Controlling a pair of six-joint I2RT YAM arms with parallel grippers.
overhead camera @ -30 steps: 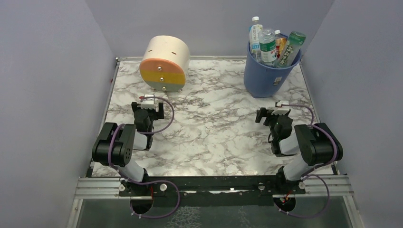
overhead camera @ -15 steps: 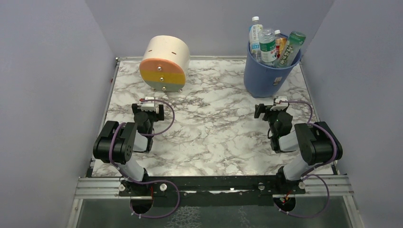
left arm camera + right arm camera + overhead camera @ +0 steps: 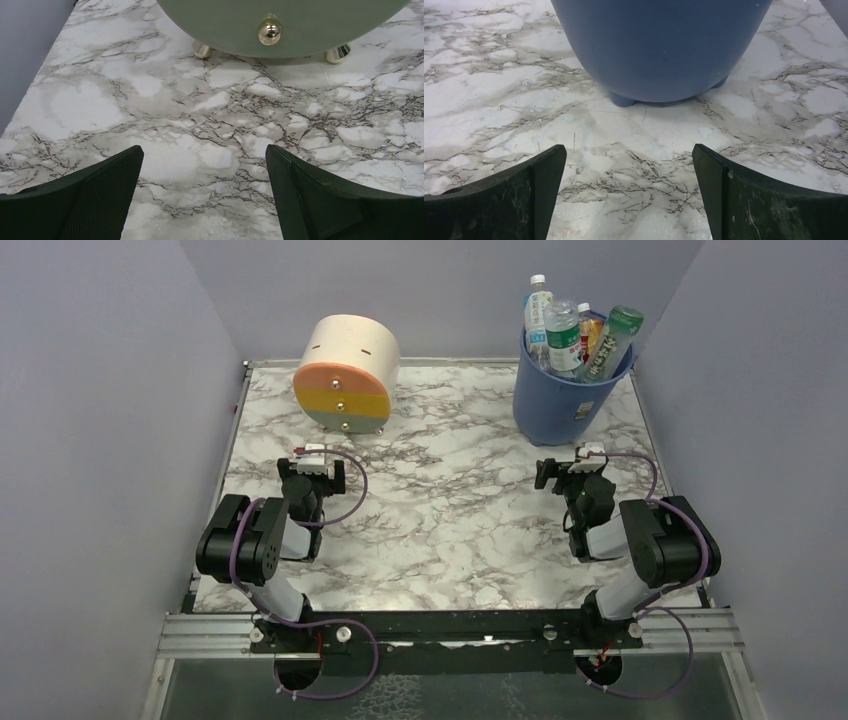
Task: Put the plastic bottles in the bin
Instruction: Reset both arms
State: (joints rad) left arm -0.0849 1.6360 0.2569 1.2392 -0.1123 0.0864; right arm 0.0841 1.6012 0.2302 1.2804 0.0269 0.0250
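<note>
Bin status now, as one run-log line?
plastic bottles: in bin | left end effector: open, empty | right end effector: open, empty, facing bin

Overhead view looks down the table (image 3: 450, 525); low wrist views closely face cylinder (image 3: 300, 30) and bin (image 3: 659, 45).

Robot lab cell, plain lilac walls (image 3: 110, 420), marbled tabletop (image 3: 450, 520), aluminium mounting rail (image 3: 200, 636)

The bin (image 3: 556, 405) stands at the far right of the table (image 3: 450, 510), and the bottles (image 3: 563, 337) stand and lean inside it. A drum (image 3: 346, 375) sits at the far left. The left gripper (image 3: 312, 466) lies on the drum's near side and the right gripper (image 3: 570, 469) on the bin's near side, neither touching.
</note>
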